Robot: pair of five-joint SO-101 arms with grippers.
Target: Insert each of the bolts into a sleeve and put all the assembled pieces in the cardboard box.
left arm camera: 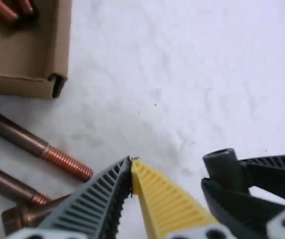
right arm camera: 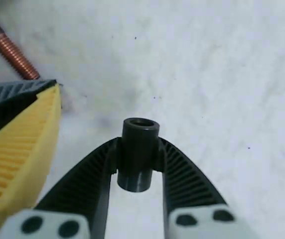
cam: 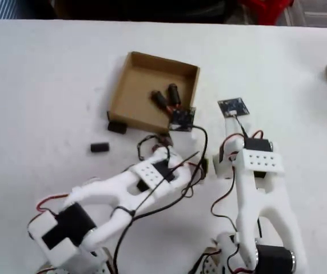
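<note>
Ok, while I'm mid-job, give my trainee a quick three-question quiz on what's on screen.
1. True or false: the right fingers grip a black sleeve.
2. Relative to the cardboard box, the loose bolts lie: A) inside it, B) beside it on the table, C) on top of its rim.
3. How many assembled pieces are in the box?
Key: 1 true; 2 B; 3 two.

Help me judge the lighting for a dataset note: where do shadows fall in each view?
High view: even light on the table, no hard shadows. Left wrist view: dark shadow at the cardboard box corner. Right wrist view: soft grey patch beyond the sleeve in the right tool.
</note>
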